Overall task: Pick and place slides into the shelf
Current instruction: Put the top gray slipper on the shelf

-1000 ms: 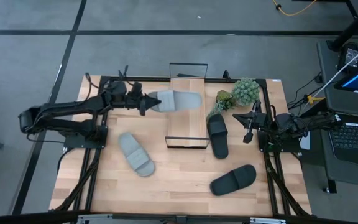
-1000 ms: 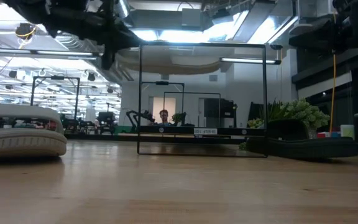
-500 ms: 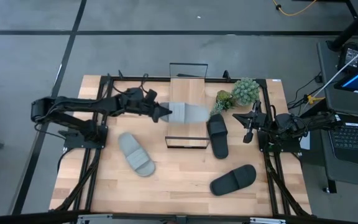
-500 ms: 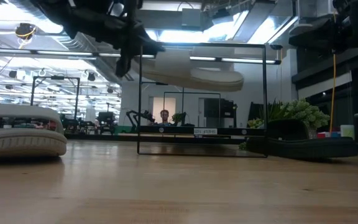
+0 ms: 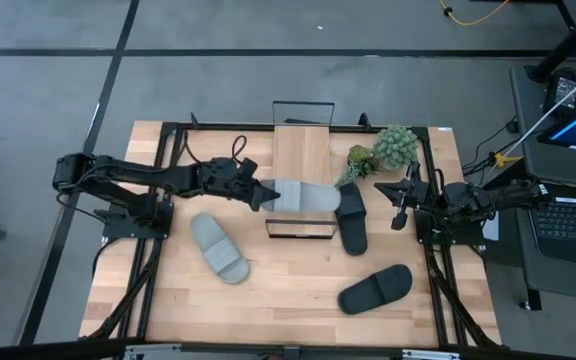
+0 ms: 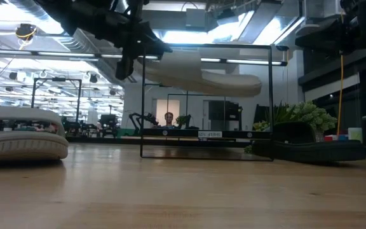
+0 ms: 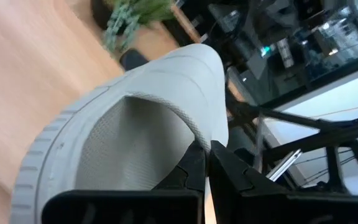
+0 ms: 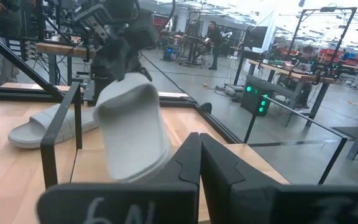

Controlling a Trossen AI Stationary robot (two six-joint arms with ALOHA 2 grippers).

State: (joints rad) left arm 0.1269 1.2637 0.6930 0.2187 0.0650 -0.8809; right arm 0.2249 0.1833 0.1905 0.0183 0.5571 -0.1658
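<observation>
Light wood counter (image 5: 288, 290) w/ black frame rails, on grey floor; lab room behind w/ benches, ceiling lights, a person far back (image 6: 168, 118).

Shelf (image 5: 301, 165) near counter's far-middle: plank top, thin black wire frame, long axis running near-to-far.

Slides counted: 4 total, 2 light grey, 2 black.
- Grey slide no. 1 (image 5: 306, 197): held off the counter, across shelf's near end, long axis crosswise to the shelf, free end toward the right side. Seen in low view (image 6: 202, 73) up near the level of the wire frame's top bar, roughly level.
- Grey slide no. 2 (image 5: 219, 246): flat on counter, left of shelf and nearer, long axis diagonal.
- Black slide no. 1 (image 5: 351, 217): on counter just right of shelf, long axis near-to-far, parallel to shelf.
- Black slide no. 2 (image 5: 376, 288): on counter, right of shelf and much nearer, long axis diagonal.

Potted plants (image 5: 383, 150): 2, just right of shelf's far end.

Left gripper (image 5: 259, 193): at shelf's left edge, fingers (image 7: 194, 163) pinched narrow on the rim of grey slide no. 1.

Right gripper (image 5: 400, 215): parked right of shelf, beyond black slide no. 1, fingers closed together, holding nothing.
</observation>
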